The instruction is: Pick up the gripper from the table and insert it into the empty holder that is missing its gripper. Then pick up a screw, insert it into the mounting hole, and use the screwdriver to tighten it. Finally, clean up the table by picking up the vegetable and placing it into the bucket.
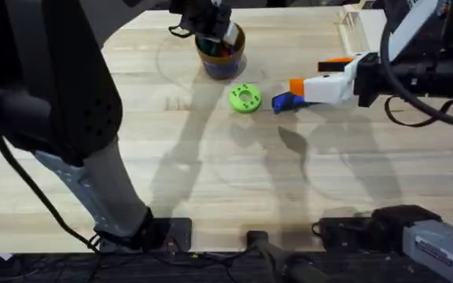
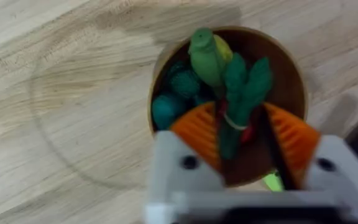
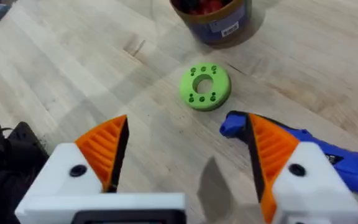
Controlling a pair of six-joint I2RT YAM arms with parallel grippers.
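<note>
I have let go of the vegetable (image 2: 238,102), the orange pads of my left gripper (image 2: 244,146) standing apart, its slim dark-green body lying among the other pieces in the bucket (image 2: 291,74) directly below. In the overhead view the bucket (image 1: 221,53) sits at about twelve o'clock on the table, and the left gripper (image 1: 215,23) hangs right over it, so the left arm is plainly the nearer one; I judge the drop is done, as the fingers have already parted. The cup already holds other toy pieces, a light-green one (image 2: 205,55) and teal ones (image 2: 166,109), which may keep the vegetable from settling low. The green disc (image 1: 244,98) lies just beside the bucket at five o'clock from it. My right gripper (image 3: 182,155) stands wide open with nothing between its pads, with the blue screwdriver (image 3: 316,146) lying on the table under its one finger, well clear of the drop.
</note>
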